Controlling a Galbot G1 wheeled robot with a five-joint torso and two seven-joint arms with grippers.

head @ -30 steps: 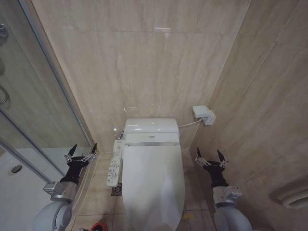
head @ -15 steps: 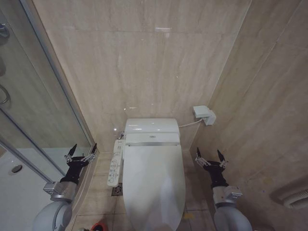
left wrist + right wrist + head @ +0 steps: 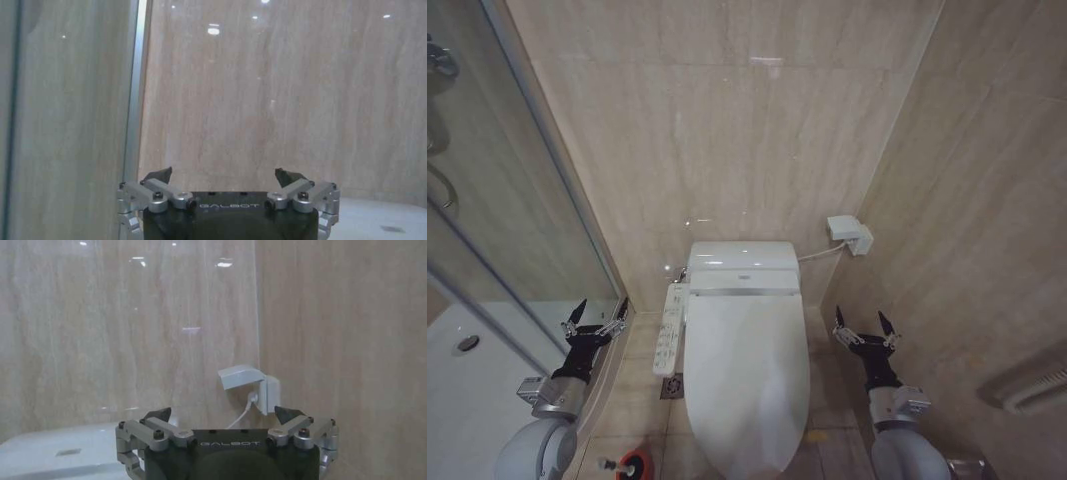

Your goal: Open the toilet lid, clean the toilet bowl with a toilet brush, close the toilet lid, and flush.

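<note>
The toilet lid (image 3: 747, 375) is a glossy white oval lying closed over the toilet bowl, which is hidden under it. A long white button panel (image 3: 667, 328) runs along the toilet's left side. The toilet brush (image 3: 630, 465), black in a red holder, stands on the floor at the lower left of the head view. My left gripper (image 3: 596, 314) is held open to the left of the toilet, with nothing between its fingers (image 3: 158, 175). My right gripper (image 3: 861, 324) is open too, to the right of the toilet, and faces the wall socket (image 3: 248, 385).
A glass shower partition (image 3: 517, 200) with a metal frame closes off the left side. Tiled walls stand close behind and to the right. A white socket box (image 3: 851, 236) with a cable sits on the right wall. A floor drain (image 3: 674, 386) lies beside the toilet.
The whole head view has shifted, so the camera moved: the toilet sits slightly higher and the brush shows more fully at the bottom left. Both grippers keep their pose.
</note>
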